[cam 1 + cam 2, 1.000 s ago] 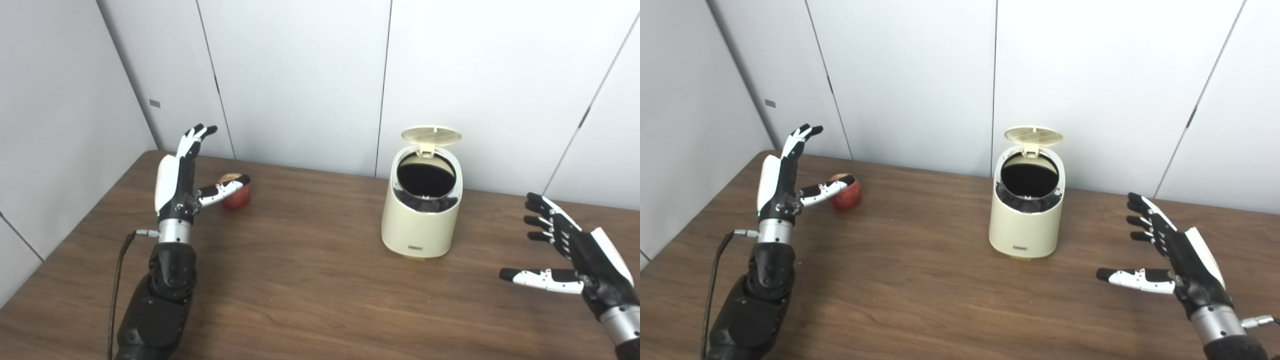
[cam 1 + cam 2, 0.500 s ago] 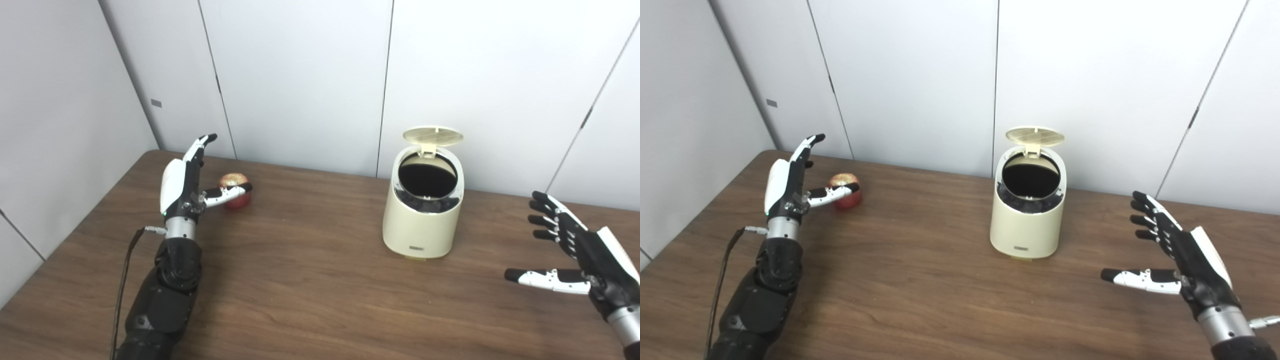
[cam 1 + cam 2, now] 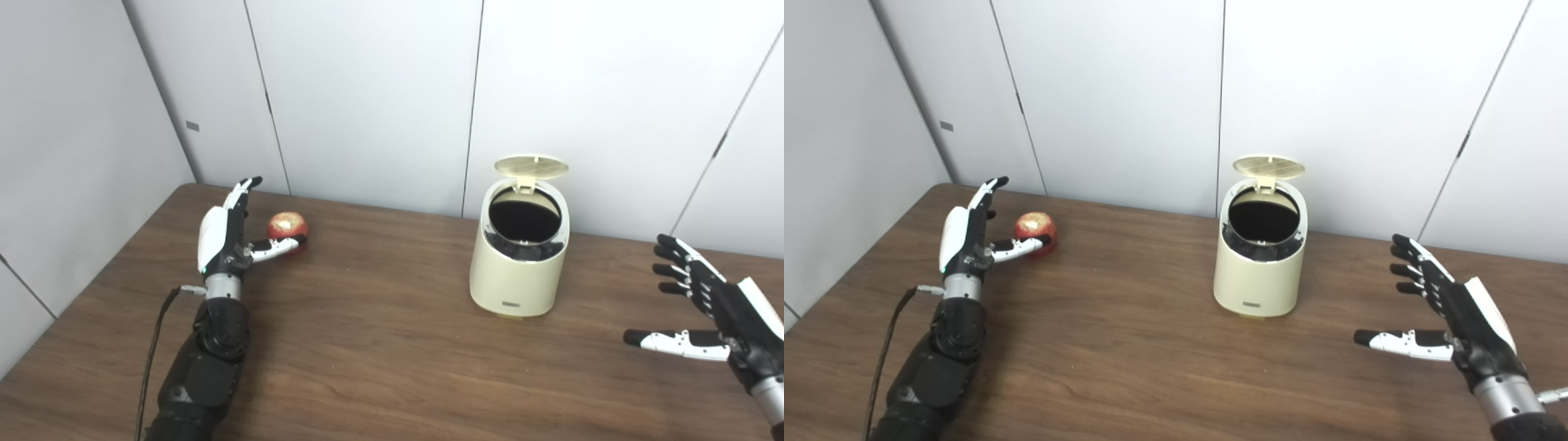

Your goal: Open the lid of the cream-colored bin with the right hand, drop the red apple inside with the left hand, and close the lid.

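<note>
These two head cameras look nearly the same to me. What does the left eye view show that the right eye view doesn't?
Only the left eye view shows more of the side wall at its left edge. Only the right eye view shows the right hand's wrist fully, with a plug. Both show the open left hand beside the red apple, thumb in front of it, the cream bin with its lid up, and the open right hand.

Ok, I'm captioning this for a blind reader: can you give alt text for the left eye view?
A cream-colored bin stands on a brown table with its lid flipped up. The open left hand reaches beside a red apple at far left; the open right hand waits at right.
</note>
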